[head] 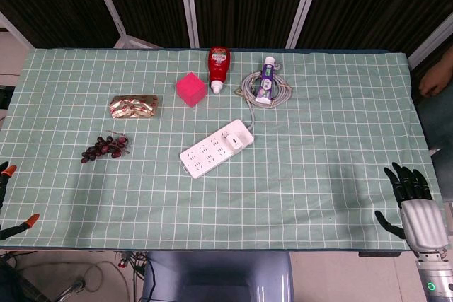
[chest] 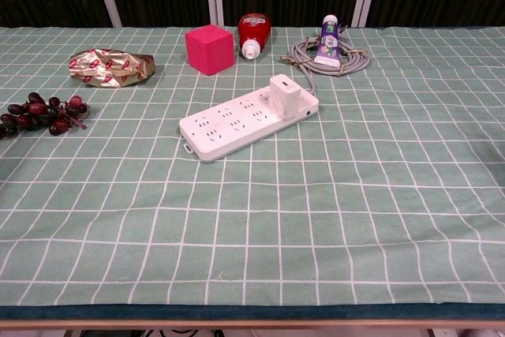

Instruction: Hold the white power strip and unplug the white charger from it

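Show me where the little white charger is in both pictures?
Head view: the white charger sits just right of the middle, plugged into the right end of the white power strip.
Chest view: the charger stands upright above the middle, on the strip's right end.
Shared landmark: the pink cube behind the strip, to its left.

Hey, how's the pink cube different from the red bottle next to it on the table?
The pink cube is a plain, matte block with flat faces and sharp edges; the red bottle is rounded, glossy and printed with a label. The cube sits squarely on one face, while the bottle lies on its side, its white cap pointing toward the power strip. Both rest on the green checked cloth at the far side, close together but apart.
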